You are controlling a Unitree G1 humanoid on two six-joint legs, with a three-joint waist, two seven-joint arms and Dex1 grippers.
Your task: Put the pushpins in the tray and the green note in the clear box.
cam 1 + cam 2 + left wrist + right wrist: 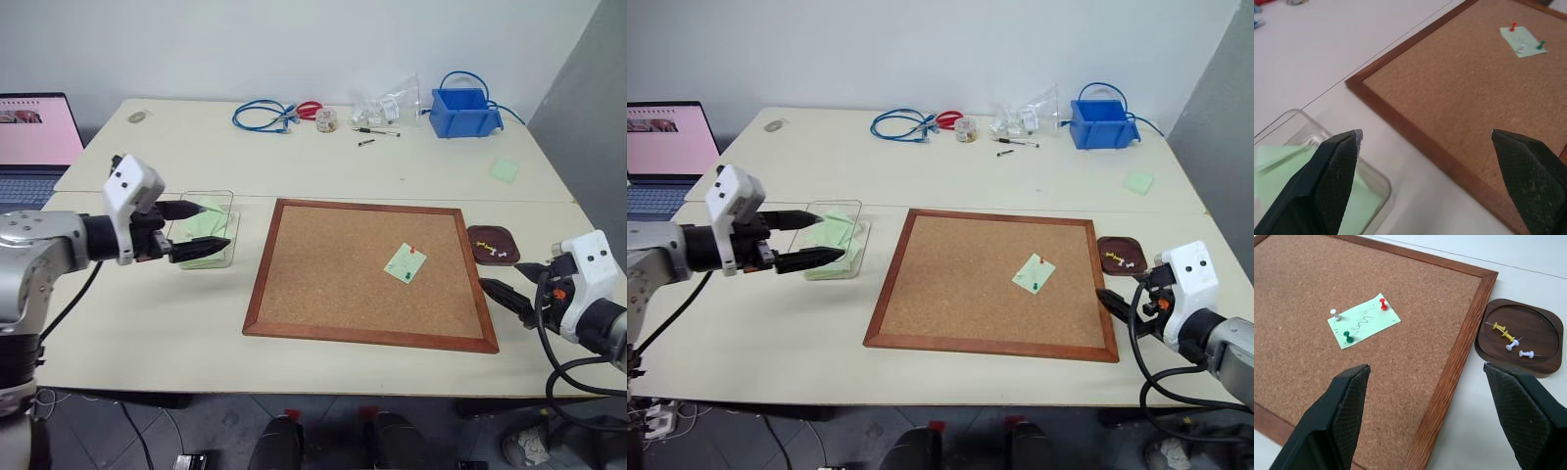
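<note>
The green note (1364, 321) is seen pinned flat on the corkboard (333, 274) by three pushpins (1383, 304), red, white and green, its long axis running diagonally across the board. It lies ahead and to the left of the right hand (1425, 406), which is judged the nearer; the tray (1542, 333), with four pins in it, sits just off the board's right edge. Right hand: released, jaws wide, nothing held. Left hand (208, 229): released, empty, hovering over the clear box (227, 200) on the tabletop (411, 166).
</note>
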